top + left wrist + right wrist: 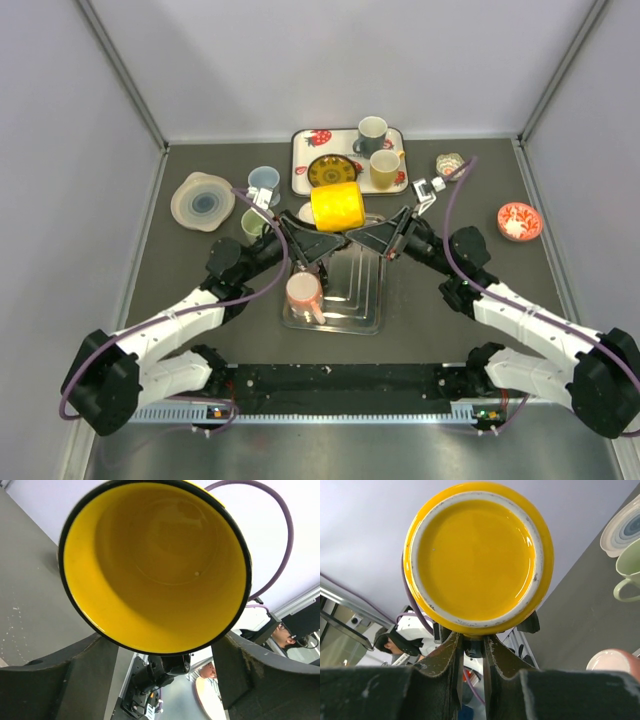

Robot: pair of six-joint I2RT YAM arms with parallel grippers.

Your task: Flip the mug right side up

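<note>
Pale walls (330, 60) close in a dark grey table (450, 300) on three sides, and both my arms meet above its middle. My right gripper (378, 235) has its fingers (440, 665) drawn almost together, with only a slit between them, nipping the yellow mug (348, 205) by its handle, beneath the body. The grip itself is hidden behind that base, and the handle with it. My left gripper (318, 240) is spread wide, its fingers (65, 680) to either side below the black-edged rim; whether they touch the rim I cannot tell. The mug hangs in the air on its side, its long axis level and running across from one arm to the other. Its mouth faces my left wrist, and its unglazed foot ring faces my right wrist. Under it and a little nearer me lies a clear rack (365, 295) with a pink cup (303, 293) at its left end. Just behind the mug is a tray (300, 165) of crockery, partly hidden by it. A green cup (254, 225) and a plate (203, 200) crowd my left side. To the right, a red bowl (519, 221) sits well apart, with bare table between it and my right arm.
</note>
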